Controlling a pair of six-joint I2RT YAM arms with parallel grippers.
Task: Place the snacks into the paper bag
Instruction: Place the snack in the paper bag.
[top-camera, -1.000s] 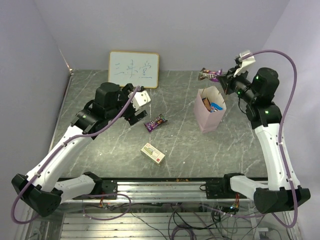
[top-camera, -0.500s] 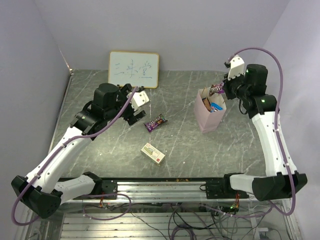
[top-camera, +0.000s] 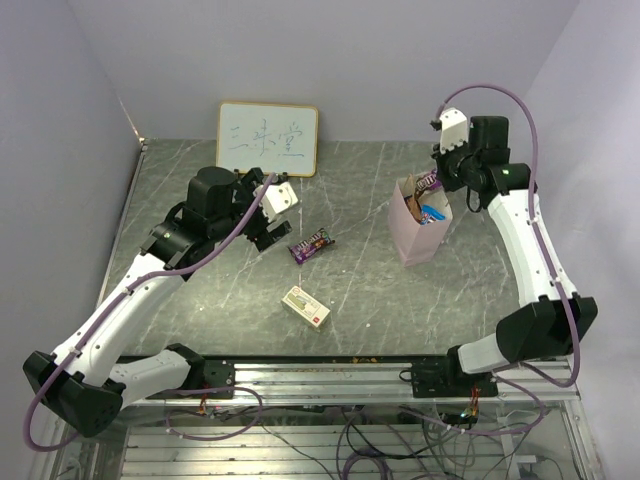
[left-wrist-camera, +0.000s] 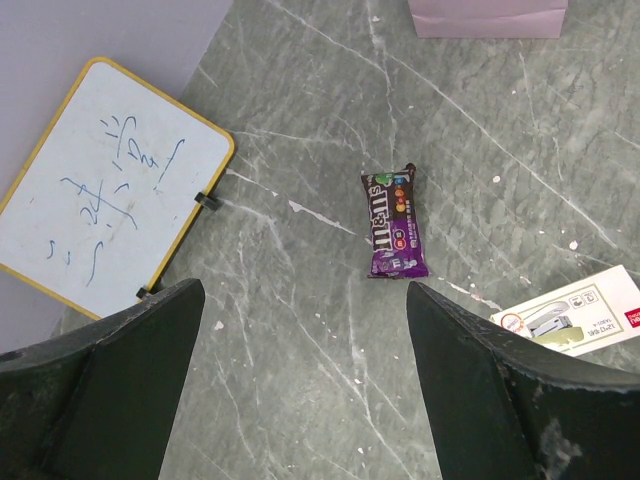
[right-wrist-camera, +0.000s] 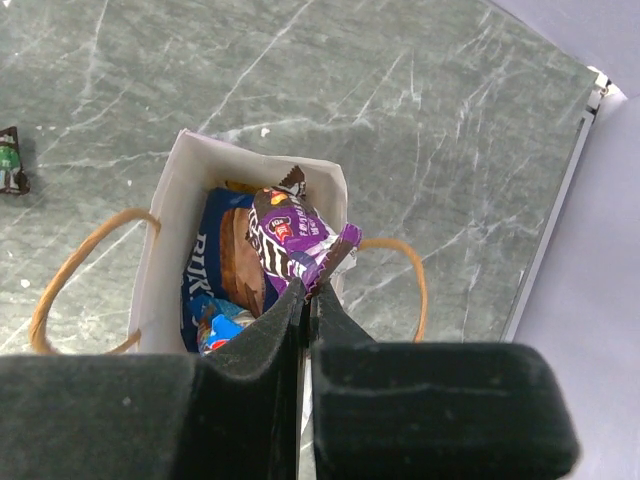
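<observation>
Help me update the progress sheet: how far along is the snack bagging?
Done: a dark blue crisp bag and a brown wrapper already sit inside the paper bag. In hand: the right hand is shut on a purple packet at the bag's mouth. Left: one M&M's packet lies on the table below the open left hand.

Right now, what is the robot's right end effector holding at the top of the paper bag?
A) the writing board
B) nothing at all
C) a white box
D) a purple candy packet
D: in the right wrist view, the right end effector is shut on the edge of a purple candy packet, right at the open mouth of the paper bag.
</observation>
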